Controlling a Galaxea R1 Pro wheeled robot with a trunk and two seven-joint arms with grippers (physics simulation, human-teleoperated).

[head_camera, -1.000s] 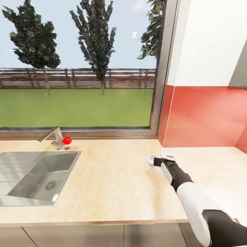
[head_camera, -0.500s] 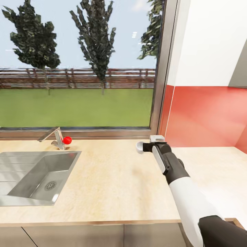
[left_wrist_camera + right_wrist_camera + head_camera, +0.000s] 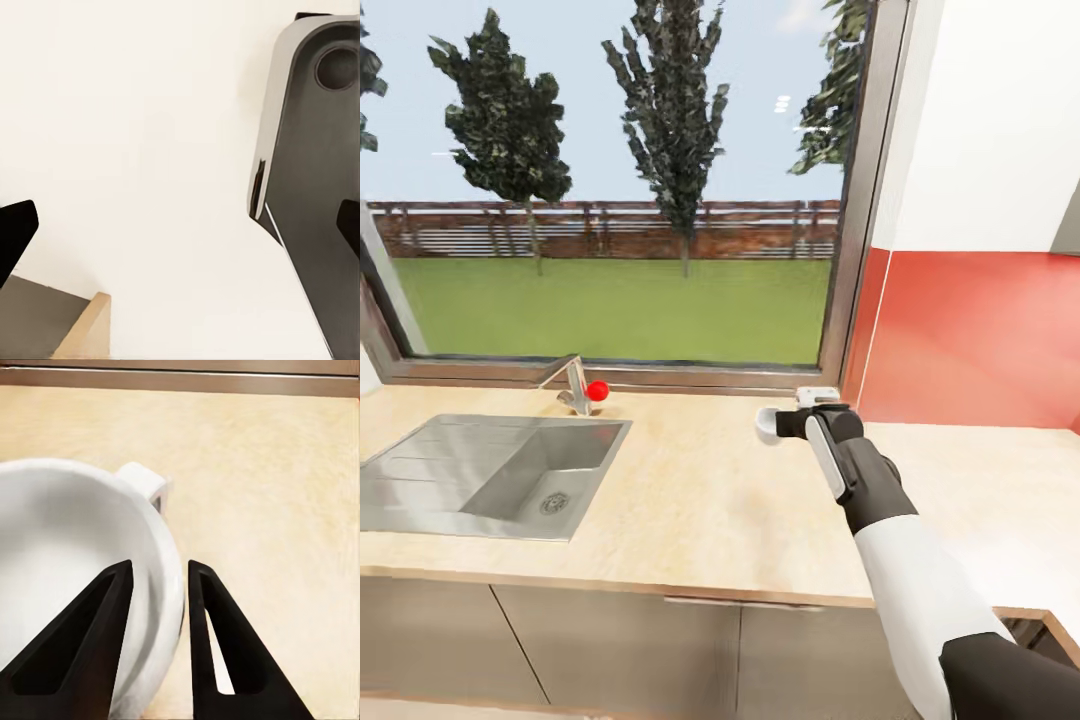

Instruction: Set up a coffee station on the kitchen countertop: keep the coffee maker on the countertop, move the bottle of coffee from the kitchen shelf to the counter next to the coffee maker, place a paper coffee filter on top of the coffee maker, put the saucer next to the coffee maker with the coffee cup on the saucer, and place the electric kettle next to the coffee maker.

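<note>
light-wood kitchen countertop (image 3: 690, 500); right hand (image 3: 156, 585) clamped on rim of white handled coffee cup (image 3: 60, 547).

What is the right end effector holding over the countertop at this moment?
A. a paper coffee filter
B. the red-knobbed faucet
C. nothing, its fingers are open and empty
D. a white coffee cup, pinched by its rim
D: in the right wrist view the right end effector has one finger inside and one outside the wall of the white coffee cup, above the kitchen countertop.
</note>
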